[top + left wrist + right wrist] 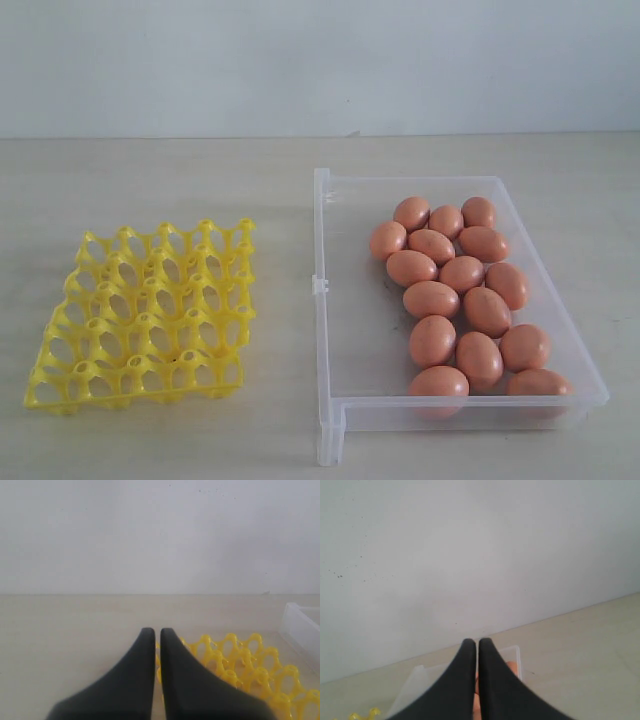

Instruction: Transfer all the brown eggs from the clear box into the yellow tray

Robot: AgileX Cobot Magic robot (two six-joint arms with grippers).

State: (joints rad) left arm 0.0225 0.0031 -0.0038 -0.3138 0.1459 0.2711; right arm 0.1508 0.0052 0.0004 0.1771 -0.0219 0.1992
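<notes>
Ahead of the clenched, empty right gripper [477,642], brown eggs [462,273] crowd the right half of the clear box [322,290]; left gripper [157,630], also clenched, overlooks the yellow tray [150,320].

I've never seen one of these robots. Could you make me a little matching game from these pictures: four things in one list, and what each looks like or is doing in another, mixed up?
Things
1. brown eggs
2. yellow tray
3. clear box
4. left gripper

Descriptions
A. transparent, on the right of the exterior view
B. an open lattice, every cup empty
C. lying loose in a cluster, none in a cup yet
D. black, fingers closed together on nothing

Right pairs: 1-C, 2-B, 3-A, 4-D
</notes>
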